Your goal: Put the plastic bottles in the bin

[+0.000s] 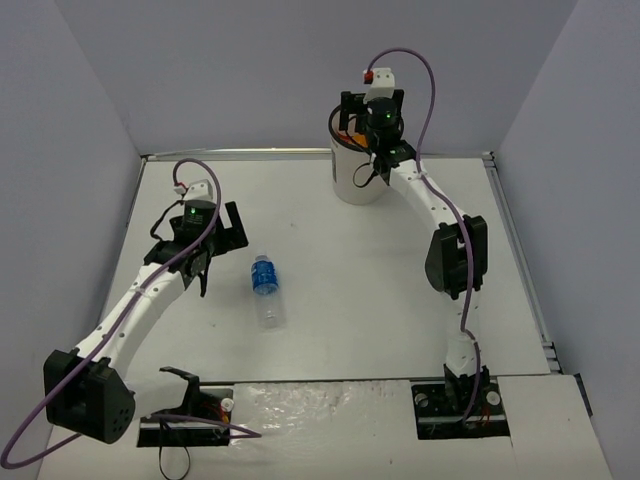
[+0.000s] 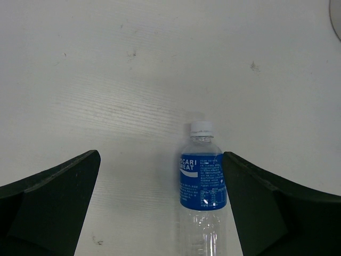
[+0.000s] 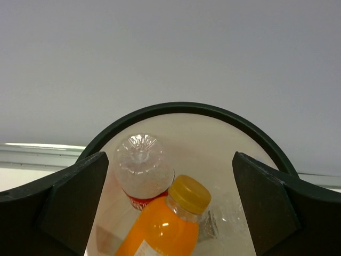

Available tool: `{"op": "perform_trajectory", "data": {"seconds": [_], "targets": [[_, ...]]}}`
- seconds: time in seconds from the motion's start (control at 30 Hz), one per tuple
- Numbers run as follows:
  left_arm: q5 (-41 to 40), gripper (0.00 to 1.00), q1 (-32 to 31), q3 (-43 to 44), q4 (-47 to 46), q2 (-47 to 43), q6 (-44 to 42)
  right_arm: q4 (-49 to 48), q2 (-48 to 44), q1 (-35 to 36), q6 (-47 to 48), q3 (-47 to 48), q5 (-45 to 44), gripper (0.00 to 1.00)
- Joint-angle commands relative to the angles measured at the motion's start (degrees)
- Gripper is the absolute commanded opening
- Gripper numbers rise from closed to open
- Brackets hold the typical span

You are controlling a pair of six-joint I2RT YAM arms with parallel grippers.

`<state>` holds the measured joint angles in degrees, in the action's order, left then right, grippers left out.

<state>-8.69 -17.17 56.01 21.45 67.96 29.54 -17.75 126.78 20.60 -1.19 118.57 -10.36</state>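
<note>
A clear bottle with a blue label [image 1: 265, 288] lies on the white table, cap pointing away. My left gripper [image 1: 212, 243] is open just left of it; in the left wrist view the bottle [image 2: 202, 186] lies between the fingers, close to the right finger [image 2: 266, 208]. My right gripper [image 1: 372, 110] is open and empty above the white bin [image 1: 352, 180]. In the right wrist view the bin's black rim [image 3: 186, 108] shows, with the orange bottle [image 3: 168, 224] and an upside-down clear bottle with a red label [image 3: 143, 165] inside. Another clear bottle is partly hidden below them.
Grey walls enclose the table on three sides. A metal rail [image 1: 240, 154] runs along the far edge behind the bin. The arm bases [image 1: 460, 400] stand at the near edge.
</note>
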Motion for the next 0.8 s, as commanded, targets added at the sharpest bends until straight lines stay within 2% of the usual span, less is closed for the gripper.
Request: {"op": "perform_trajectory", "data": {"seconds": [0.0,0.17,0.27,0.4,0.6,0.77], "targets": [[0.8,0.97,0.2,1.8,-0.5,-3.3,1.7,-6.8,-13.5,-0.2,-1.0,-4.2,1.8,1.0],[1.1,0.97,-0.6,1.4,0.2,-3.1,2.2,-15.4,-27.6,0.0,-4.4,-23.9,3.5,1.0],[1.0,0.97,-1.6,1.4,0.4,-2.4,2.8,-14.5,-33.9,0.2,-5.1,-32.2,3.6,1.0],[-0.2,0.97,-4.4,1.4,1.0,-0.7,3.4,-13.7,-44.3,0.3,-7.6,-43.9,-0.5,1.0],[-5.4,0.97,-10.8,2.0,2.6,1.9,4.0,-11.9,-55.2,0.2,-13.2,-55.0,-4.3,1.0],[-6.2,0.97,-12.6,1.9,3.7,2.9,4.7,-11.3,-60.7,0.3,-17.9,-63.4,-3.1,1.0]]}}
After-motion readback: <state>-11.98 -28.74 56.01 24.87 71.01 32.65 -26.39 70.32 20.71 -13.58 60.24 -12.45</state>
